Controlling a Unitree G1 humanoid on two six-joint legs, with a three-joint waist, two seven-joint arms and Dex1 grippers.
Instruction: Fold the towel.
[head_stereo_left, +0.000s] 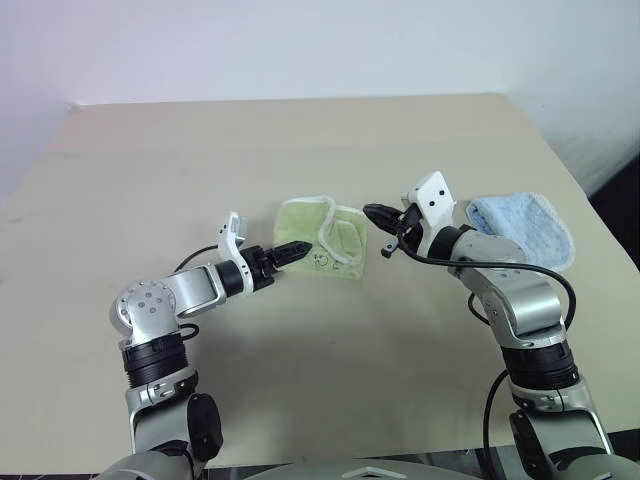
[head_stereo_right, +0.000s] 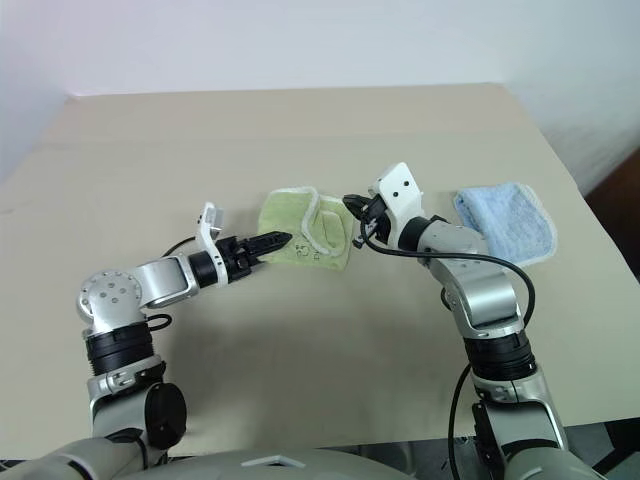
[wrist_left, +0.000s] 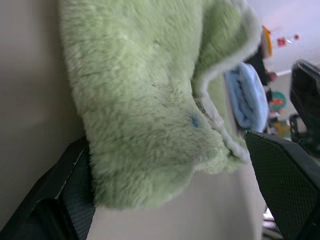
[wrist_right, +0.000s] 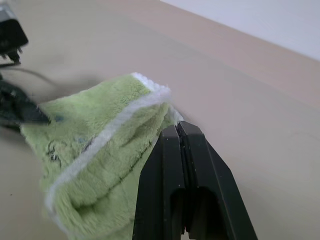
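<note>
Towel (head_stereo_left: 322, 238): green, partly folded, mid-worktop (head_stereo_left: 300, 140). Left pincer (head_stereo_left: 296, 251) at its seven o'clock corner, released, straddling the edge, apparently to grasp it. Right pincer (head_stereo_left: 374, 212) at three o'clock, clenched, empty. Blue towel (head_stereo_left: 525, 226) further towards three o'clock, apart.

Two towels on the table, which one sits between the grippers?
The light green towel, bunched with white edging, between the left gripper and right gripper. The light blue towel lies beyond the right arm.

Light green towel (head_stereo_left: 325, 240) with white edging, light blue towel (head_stereo_left: 525, 228), beige table (head_stereo_left: 300, 150)
</note>
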